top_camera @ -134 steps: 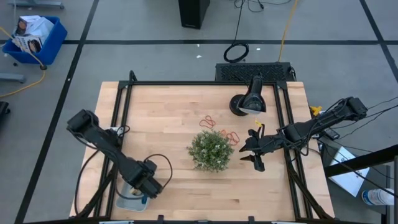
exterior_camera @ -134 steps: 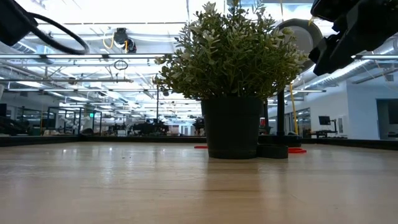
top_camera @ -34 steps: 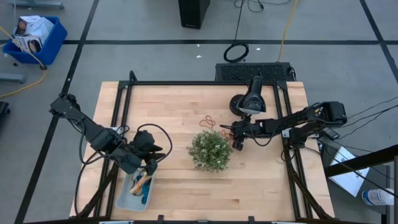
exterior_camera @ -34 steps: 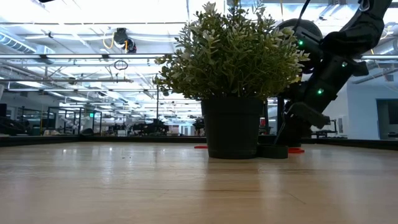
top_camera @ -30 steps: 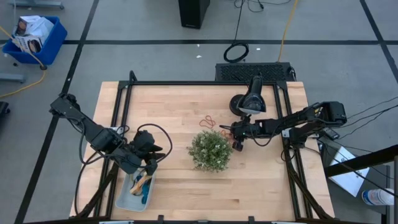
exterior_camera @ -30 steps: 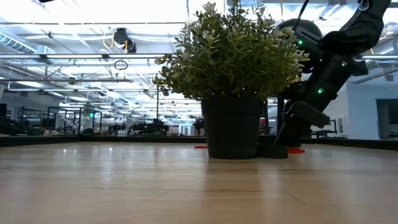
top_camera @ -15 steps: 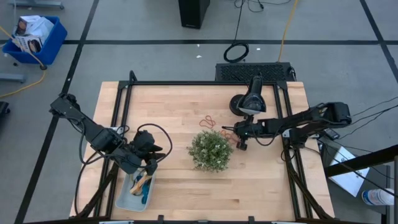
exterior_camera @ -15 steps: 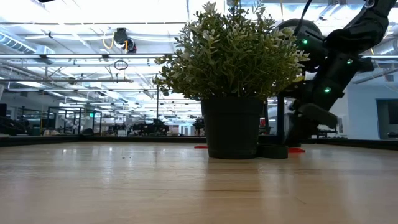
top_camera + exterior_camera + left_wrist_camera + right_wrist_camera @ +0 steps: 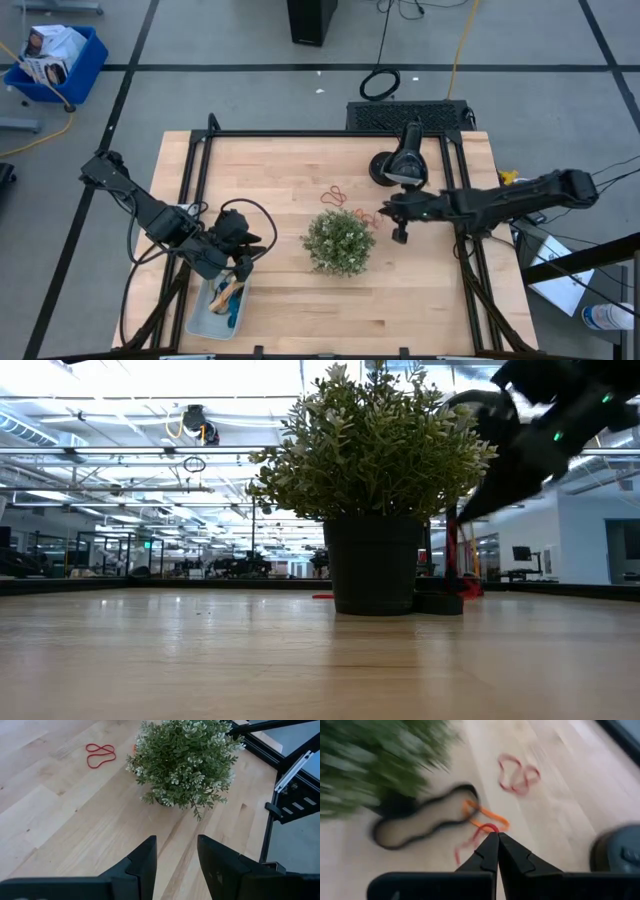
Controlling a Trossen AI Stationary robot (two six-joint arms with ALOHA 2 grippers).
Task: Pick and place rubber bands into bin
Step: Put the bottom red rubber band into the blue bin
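My right gripper point(image 9: 386, 213) hangs just right of the potted plant point(image 9: 340, 241), shut on a red rubber band point(image 9: 472, 842). More rubber bands lie flat on the table: a red one point(image 9: 335, 195) beyond the plant, and an orange one point(image 9: 485, 817) and a dark loop point(image 9: 420, 827) beside the pot. The pale blue bin point(image 9: 200, 318) sits on the table's near left and holds several bands. My left gripper point(image 9: 243, 268) hovers over the bin's far end, open, with nothing between its fingers point(image 9: 145, 862). My right gripper pinches the red rubber band's upper bend point(image 9: 490, 827) between its two fingertips, slanting down from the table's right. The band hangs slack below the fingers point(image 9: 455, 550). Its lower end reaches down to table level beside the pot.
A black lamp-like thing point(image 9: 400, 165) with a round base stands at the far right, close behind my right gripper. Black frame rails point(image 9: 455, 200) run along the table's left, right and far edges. Bare wood lies between the plant and the bin.
My right gripper has risen from the table beside the plant and drawn back toward the table's right edge, tipping less steeply. The red rubber band has come up with it and now hangs below the fingertips.
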